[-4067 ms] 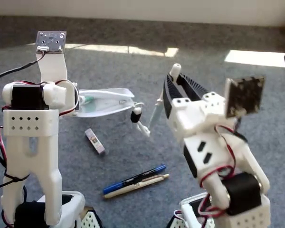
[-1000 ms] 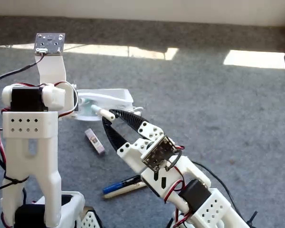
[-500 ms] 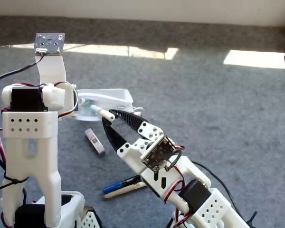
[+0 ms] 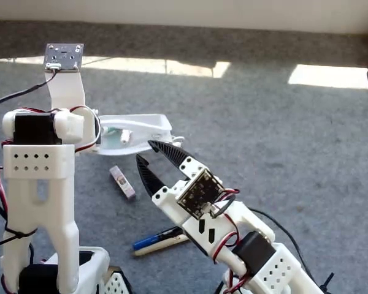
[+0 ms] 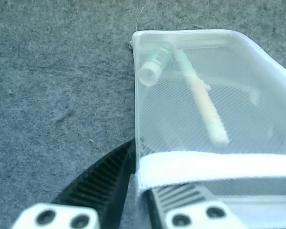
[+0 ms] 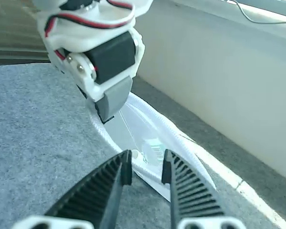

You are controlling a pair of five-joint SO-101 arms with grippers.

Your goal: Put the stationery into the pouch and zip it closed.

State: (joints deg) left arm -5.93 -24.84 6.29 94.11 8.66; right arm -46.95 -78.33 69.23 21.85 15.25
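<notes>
The pouch (image 4: 138, 130) is pinched at its rim by the left gripper (image 5: 140, 174). The right gripper (image 4: 146, 153), fingers parted and empty, sits just beside the pouch's mouth. Two pens (image 4: 162, 237) lie well apart from the pouch. A pale pen (image 5: 205, 107) and a tube (image 5: 155, 64) lie inside it, with a small block (image 4: 122, 182) near it.
</notes>
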